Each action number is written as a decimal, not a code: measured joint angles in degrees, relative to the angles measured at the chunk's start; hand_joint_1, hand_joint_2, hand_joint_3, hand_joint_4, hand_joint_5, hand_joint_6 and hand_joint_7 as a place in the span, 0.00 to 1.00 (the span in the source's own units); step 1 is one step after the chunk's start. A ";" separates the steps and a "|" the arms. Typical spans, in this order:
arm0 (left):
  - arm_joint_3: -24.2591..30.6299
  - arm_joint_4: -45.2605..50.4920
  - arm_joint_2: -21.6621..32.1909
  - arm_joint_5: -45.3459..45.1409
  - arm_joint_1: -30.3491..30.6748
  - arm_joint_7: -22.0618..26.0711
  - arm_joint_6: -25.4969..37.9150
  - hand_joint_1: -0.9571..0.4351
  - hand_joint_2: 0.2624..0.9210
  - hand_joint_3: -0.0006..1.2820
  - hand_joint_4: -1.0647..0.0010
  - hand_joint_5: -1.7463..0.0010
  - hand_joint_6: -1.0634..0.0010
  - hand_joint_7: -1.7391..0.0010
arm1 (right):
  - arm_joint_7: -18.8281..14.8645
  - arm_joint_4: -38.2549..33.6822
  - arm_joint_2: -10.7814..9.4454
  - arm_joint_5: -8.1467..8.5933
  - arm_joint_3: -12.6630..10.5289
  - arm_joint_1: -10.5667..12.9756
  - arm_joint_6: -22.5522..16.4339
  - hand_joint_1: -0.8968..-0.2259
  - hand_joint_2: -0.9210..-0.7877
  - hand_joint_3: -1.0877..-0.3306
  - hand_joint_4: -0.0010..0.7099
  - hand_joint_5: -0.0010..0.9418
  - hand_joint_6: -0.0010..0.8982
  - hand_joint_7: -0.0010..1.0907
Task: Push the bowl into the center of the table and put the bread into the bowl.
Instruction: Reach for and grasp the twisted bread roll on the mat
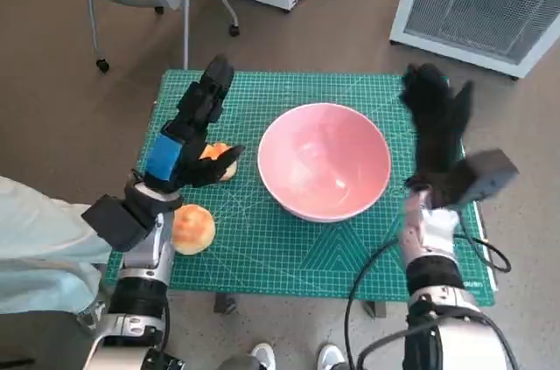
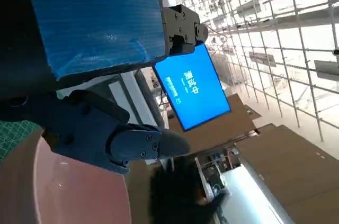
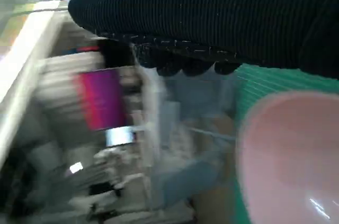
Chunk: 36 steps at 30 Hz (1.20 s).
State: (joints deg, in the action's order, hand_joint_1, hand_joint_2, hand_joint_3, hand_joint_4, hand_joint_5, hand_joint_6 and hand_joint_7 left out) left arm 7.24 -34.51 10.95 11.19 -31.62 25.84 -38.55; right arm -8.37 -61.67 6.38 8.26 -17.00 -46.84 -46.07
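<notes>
Head view: bowl [image 1: 325, 160] sits mid-mat [image 1: 262, 247], hands [image 1: 194, 129] [image 1: 435, 121] flanking.

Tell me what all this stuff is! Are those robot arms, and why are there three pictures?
Yes, they belong to a robot shaped like a person. The big picture comes from a camera on its head, looking down at a small table with a green mat. The other two come from cameras behind each wrist, so they look tilted and blurry.

The left robot hand is black with blue tape on its back. The right robot hand, in a black knitted glove, is raised beside the pink bowl and holds nothing.

The bowl sits near the middle of the mat with nothing in it. Two pieces of bread lie left of it: one roll by the left forearm, and another bread partly hidden under the left robot hand. I cannot tell whether that hand is gripping it.
</notes>
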 measured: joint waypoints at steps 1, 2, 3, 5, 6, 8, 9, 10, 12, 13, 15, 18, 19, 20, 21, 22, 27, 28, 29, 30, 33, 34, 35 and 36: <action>-0.02 -0.09 -0.06 0.03 -0.02 0.05 0.00 0.28 1.00 0.24 0.93 1.00 0.87 1.00 | -0.31 1.30 0.21 -0.22 0.34 0.62 -1.08 0.48 0.00 0.40 0.42 0.00 0.18 0.39; -0.02 -0.18 -0.09 0.07 -0.02 0.11 0.00 0.28 1.00 0.24 0.93 1.00 0.87 1.00 | -0.69 2.92 0.41 -0.51 0.77 1.32 -2.32 0.49 0.00 0.39 0.42 0.00 0.16 0.42; -0.03 -0.25 -0.11 0.12 -0.03 0.17 0.01 0.28 1.00 0.24 0.93 1.00 0.87 1.00 | -0.98 4.48 0.60 -0.76 1.29 2.07 -3.13 0.49 0.00 0.39 0.42 0.00 0.15 0.43; -0.04 -0.29 -0.18 0.24 -0.08 0.42 0.02 0.28 1.00 0.24 0.93 1.00 0.87 1.00 | -1.53 8.26 0.98 -1.40 2.39 3.85 -4.42 0.49 0.00 0.38 0.42 0.00 0.13 0.46; -0.05 -0.31 -0.20 0.33 -0.13 0.59 0.02 0.28 1.00 0.24 0.93 1.00 0.87 1.00 | -1.73 10.17 1.20 -1.78 2.91 4.71 -4.62 0.50 0.00 0.38 0.41 0.00 0.12 0.46; -0.04 -0.38 -0.20 0.44 -0.29 0.80 0.04 0.28 1.00 0.24 0.93 1.00 0.87 1.00 | -1.99 13.37 1.60 -2.00 3.85 6.24 -4.85 0.50 0.00 0.39 0.40 0.00 0.11 0.47; -0.04 -0.47 -0.22 0.55 -0.48 0.97 0.08 0.28 1.00 0.24 0.94 1.00 0.87 1.00 | -2.14 15.66 1.79 -2.09 4.51 7.27 -4.66 0.50 0.00 0.39 0.40 0.00 0.11 0.48; -0.04 -0.56 -0.22 0.66 -0.68 1.19 0.09 0.28 1.00 0.24 0.94 1.00 0.87 1.00 | -2.29 17.40 1.90 -2.18 5.02 8.13 -4.34 0.50 0.00 0.39 0.39 0.00 0.10 0.48; -0.01 -0.75 -0.21 1.03 -1.10 1.64 0.14 0.28 1.00 0.24 0.94 1.00 0.87 1.00 | -2.67 21.37 2.23 -2.21 6.12 9.91 -3.20 0.50 0.00 0.40 0.38 0.00 0.08 0.50; 0.03 -0.76 -0.20 1.16 -1.23 1.79 0.16 0.28 1.00 0.24 0.94 1.00 0.87 1.00 | -2.84 23.16 2.38 -2.21 6.51 10.65 -2.57 0.49 0.00 0.40 0.37 0.00 0.07 0.51; 0.07 -0.77 -0.20 1.36 -1.56 2.11 0.21 0.28 1.00 0.24 0.94 1.00 0.87 1.00 | -3.16 27.33 2.50 -2.18 7.53 12.47 -0.77 0.48 0.00 0.41 0.36 0.00 0.06 0.52; 0.09 -0.77 -0.21 1.73 -1.88 2.52 0.34 0.28 1.00 0.24 0.93 1.00 0.87 1.00 | -3.32 32.54 2.54 -2.20 8.72 14.77 1.66 0.47 0.00 0.42 0.35 0.00 0.05 0.53; 0.09 -0.77 -0.21 1.83 -1.97 2.59 0.36 0.28 1.00 0.24 0.93 1.00 0.87 1.00 | -3.32 33.80 2.54 -2.18 8.98 15.28 2.37 0.47 0.00 0.42 0.35 0.00 0.05 0.53; 0.09 -0.77 -0.22 1.94 -2.02 2.63 0.38 0.28 1.00 0.24 0.93 1.00 0.87 1.00 | -3.32 34.65 2.54 -2.18 9.13 15.63 2.93 0.47 0.00 0.42 0.35 0.00 0.04 0.53; 0.06 -0.77 -0.28 2.10 -2.09 2.68 0.43 0.28 1.00 0.24 0.93 1.00 0.87 1.00 | -3.33 36.00 2.61 -2.16 9.34 16.16 3.66 0.46 0.00 0.42 0.35 0.00 0.04 0.54; 0.04 -0.75 -0.35 2.25 -2.11 2.73 0.47 0.28 1.00 0.24 0.93 1.00 0.87 1.00 | -3.34 37.36 2.69 -2.17 9.56 16.76 4.32 0.46 0.00 0.42 0.35 0.00 0.04 0.54; -0.08 -0.72 -0.58 2.43 -2.12 3.22 0.77 0.28 1.00 0.24 0.93 1.00 0.87 1.00 | -3.34 41.94 3.13 -2.20 10.33 18.35 6.32 0.46 0.00 0.42 0.35 0.00 0.03 0.55; -0.12 -0.72 -0.61 2.43 -2.12 3.34 0.79 0.28 1.00 0.24 0.93 1.00 0.87 1.00 | -3.34 42.26 3.22 -2.21 10.36 18.49 6.58 0.46 0.00 0.42 0.35 0.00 0.03 0.55; -0.14 -0.72 -0.64 2.44 -2.12 3.59 0.81 0.28 1.00 0.24 0.93 1.00 0.86 1.00 | -3.33 42.62 3.34 -2.22 10.41 18.68 6.83 0.46 0.00 0.42 0.35 0.00 0.03 0.55; -0.16 -0.72 -0.65 2.45 -2.12 3.78 0.82 0.28 1.00 0.24 0.93 1.00 0.86 1.00 | -3.32 42.85 3.43 -2.24 10.44 18.77 7.04 0.46 0.00 0.42 0.35 0.00 0.03 0.55; -0.16 -0.72 -0.64 2.50 -2.14 4.31 0.86 0.28 1.00 0.24 0.93 1.00 0.86 0.99 | -3.31 43.14 3.71 -2.29 10.46 18.84 7.33 0.46 0.00 0.42 0.35 0.00 0.02 0.55; -0.16 -0.72 -0.63 2.54 -2.15 4.52 0.86 0.28 1.00 0.24 0.93 1.00 0.86 0.99 | -3.31 43.17 3.77 -2.29 10.46 18.84 7.41 0.46 0.00 0.42 0.35 0.00 0.02 0.56; -0.16 -0.72 -0.62 2.55 -2.15 4.70 0.86 0.28 1.00 0.24 0.93 1.00 0.86 0.99 | -3.30 43.19 3.82 -2.29 10.46 18.84 7.46 0.46 0.00 0.42 0.35 0.00 0.02 0.56; -0.16 -0.71 -0.57 2.55 -2.15 4.91 0.86 0.28 1.00 0.24 0.93 1.00 0.86 0.99 | -3.30 43.19 3.84 -2.29 10.46 18.84 7.50 0.46 0.00 0.42 0.35 0.00 0.02 0.56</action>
State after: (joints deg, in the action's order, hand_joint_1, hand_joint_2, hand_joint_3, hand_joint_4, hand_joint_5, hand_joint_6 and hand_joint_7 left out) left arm 7.07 -35.23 10.37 13.74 -33.77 30.75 -37.69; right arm -11.67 -18.48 10.23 5.96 -6.54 -28.00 -38.57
